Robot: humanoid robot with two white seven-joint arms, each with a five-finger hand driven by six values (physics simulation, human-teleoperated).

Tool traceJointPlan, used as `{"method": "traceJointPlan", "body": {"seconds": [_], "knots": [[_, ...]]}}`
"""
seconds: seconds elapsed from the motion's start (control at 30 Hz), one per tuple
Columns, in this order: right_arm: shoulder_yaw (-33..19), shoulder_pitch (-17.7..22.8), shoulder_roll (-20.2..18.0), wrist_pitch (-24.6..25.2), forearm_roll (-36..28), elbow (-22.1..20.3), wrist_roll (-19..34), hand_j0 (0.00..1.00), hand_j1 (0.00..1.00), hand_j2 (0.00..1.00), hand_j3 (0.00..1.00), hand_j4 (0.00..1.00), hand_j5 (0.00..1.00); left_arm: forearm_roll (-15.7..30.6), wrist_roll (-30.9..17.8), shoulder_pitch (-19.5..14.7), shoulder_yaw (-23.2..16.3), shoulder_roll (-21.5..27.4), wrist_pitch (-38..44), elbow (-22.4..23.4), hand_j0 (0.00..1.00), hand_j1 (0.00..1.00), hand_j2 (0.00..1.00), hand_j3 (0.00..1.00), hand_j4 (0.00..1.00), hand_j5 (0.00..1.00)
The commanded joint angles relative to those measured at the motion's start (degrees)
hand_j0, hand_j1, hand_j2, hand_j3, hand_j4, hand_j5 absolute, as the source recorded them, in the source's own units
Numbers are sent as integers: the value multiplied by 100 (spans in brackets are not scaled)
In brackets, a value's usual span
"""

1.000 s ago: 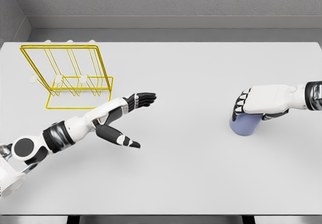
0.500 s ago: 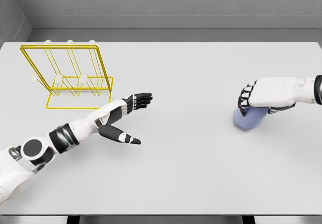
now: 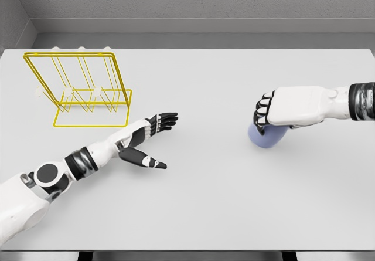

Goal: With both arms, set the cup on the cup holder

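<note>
1. The right hand is clasping the blue cup from above, tilted over the desk.
2. The left hand is reaching out, fingers released, near the yellow cup holder.
3. The cup is looking light, rigid and smooth; gripping its sidewall is seeming safest.

The 2 smooth white-shelled arms carry dark grey joint bands. The left hand has black fingers with white joint bands. The right hand has a white back and black knuckles.

A bare simulated test cell: a plain white table boxed in by blank grey walls.
</note>
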Motion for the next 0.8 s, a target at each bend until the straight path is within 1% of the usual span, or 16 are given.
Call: {"method": "traceJointPlan", "body": {"seconds": [0.0,0.07,0.43,0.67,0.7,0.77], "knots": [[-1,0,171,17,-31,-12,-3,52,52,52,52,52,52,25,0,0,1,-13,6,36,100,100,100,100,100,100],[-1,-9,223,17,-31,-12,-3,52,52,52,52,52,52,25,0,0,1,-13,6,62,100,100,100,100,100,100],[78,-105,821,17,-31,-21,-1,52,52,52,52,52,52,34,0,0,10,-13,6,62,100,100,100,100,100,100],[149,-105,1041,17,-22,-21,-1,52,52,52,52,52,52,34,0,-9,10,-13,6,71,100,100,100,100,100,100],[149,-105,1173,17,4,-20,-1,52,52,52,52,52,52,34,0,-17,10,-13,6,71,100,100,100,100,100,100],[184,-105,1252,17,13,-20,-1,52,52,52,52,52,52,34,0,-18,10,-13,6,80,100,100,100,100,100,100]]}}
